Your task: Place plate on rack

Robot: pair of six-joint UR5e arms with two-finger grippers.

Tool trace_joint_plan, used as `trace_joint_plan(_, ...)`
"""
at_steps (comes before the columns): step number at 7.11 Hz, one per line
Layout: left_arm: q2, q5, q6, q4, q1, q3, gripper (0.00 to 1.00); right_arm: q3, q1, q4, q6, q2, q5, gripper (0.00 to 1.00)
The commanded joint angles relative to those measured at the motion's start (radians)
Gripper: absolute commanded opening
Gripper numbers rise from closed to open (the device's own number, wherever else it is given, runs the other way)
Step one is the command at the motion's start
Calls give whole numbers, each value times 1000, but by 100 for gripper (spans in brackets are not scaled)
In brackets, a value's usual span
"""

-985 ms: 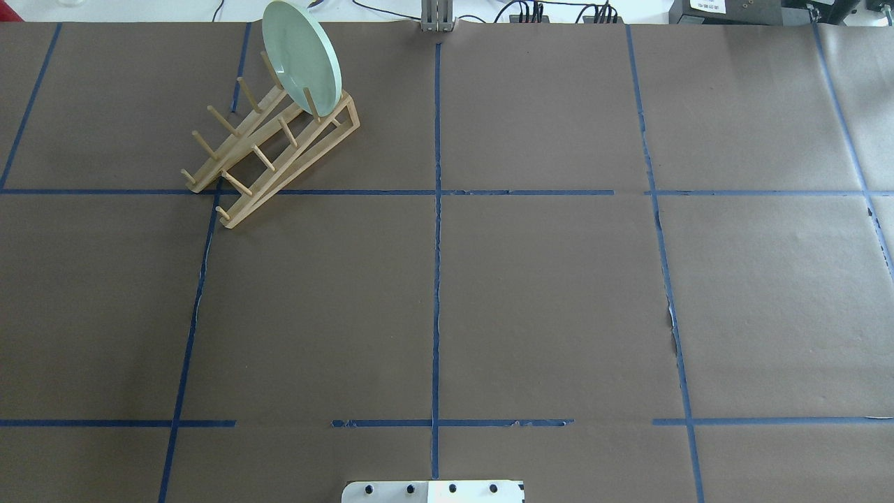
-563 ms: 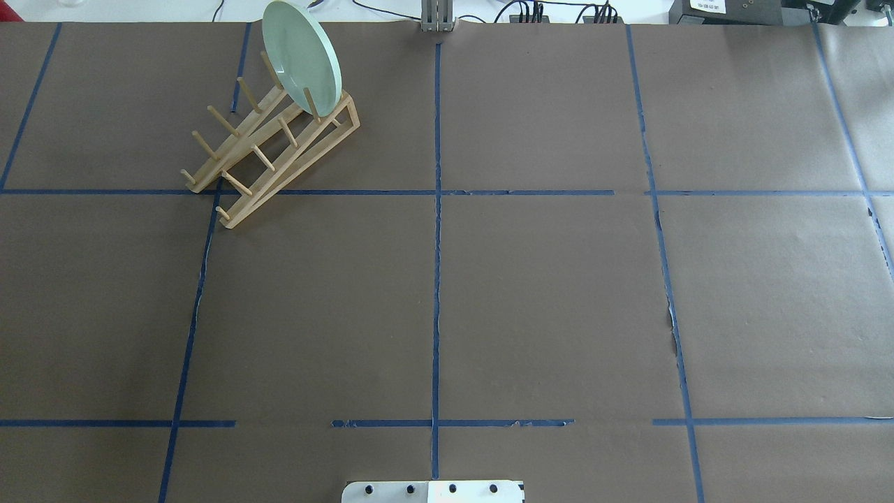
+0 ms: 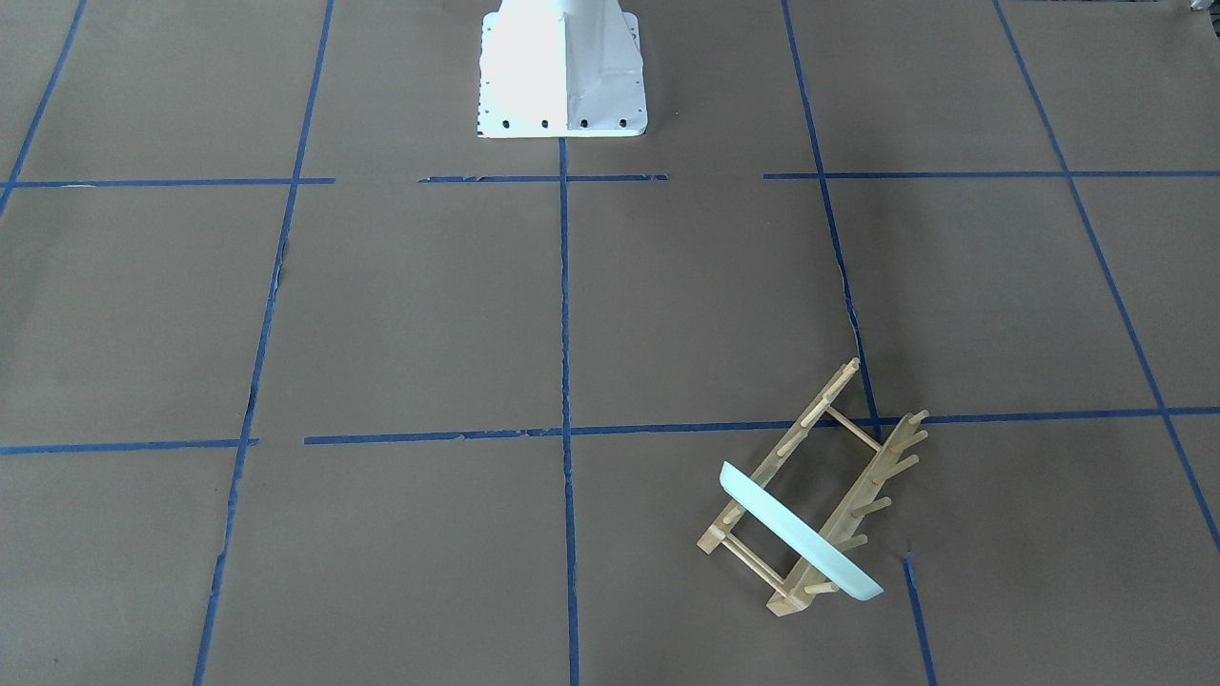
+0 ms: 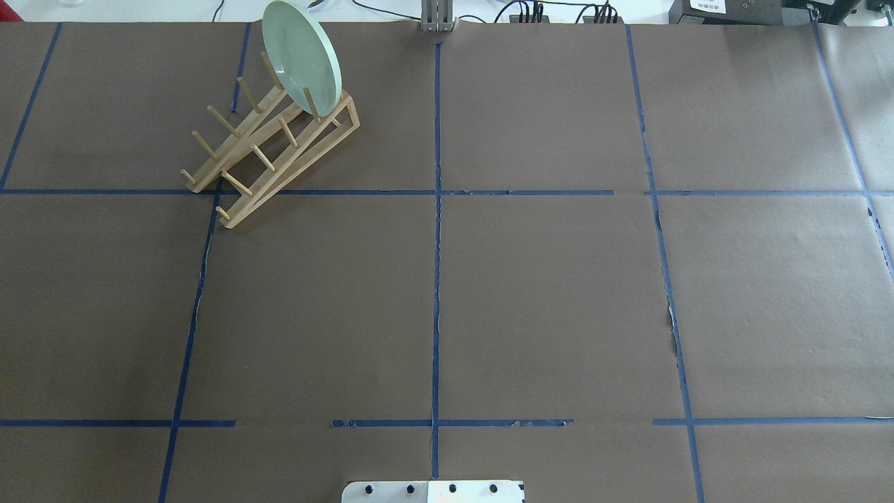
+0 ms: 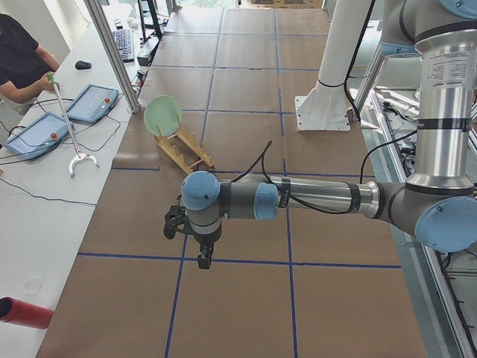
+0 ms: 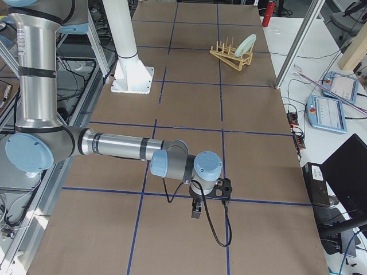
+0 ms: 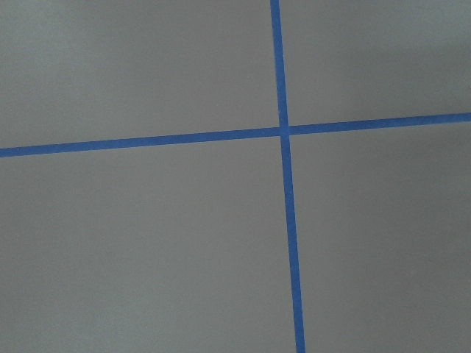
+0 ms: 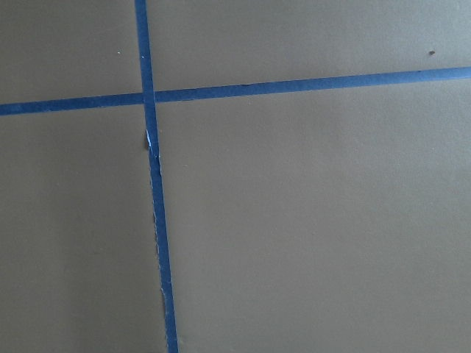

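Plate [image 4: 300, 52] stands on edge in the far end of the rack [image 4: 241, 142], leaning between its pegs, exactly as a second ago; nothing has shifted. Left gripper [image 5: 203, 259] and right gripper [image 6: 196, 212] hang over the table [image 4: 545, 293], well apart from the rack — whether their fingers are spread or pressed together cannot be told. Placement looks finished and settled.

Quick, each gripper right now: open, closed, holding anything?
Left gripper: cannot tell open or closed; the plate is on the rack, not in it.
Right gripper: cannot tell either; holding nothing.
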Motion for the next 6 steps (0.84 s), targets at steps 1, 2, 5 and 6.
trace_joint_plan(1,-1,0,1,0,0,2,100,0,0,0,0,0,0,100)
trace_joint_plan(2,-7,0,0,0,0,5,100,0,0,0,0,0,0,100)
trace_joint_plan(5,-10,0,0,-2,2,8,100,0,0,0,0,0,0,100)
trace_joint_plan(6,-10,2,0,0,2,8,100,-2,0,0,0,-1,0,100)
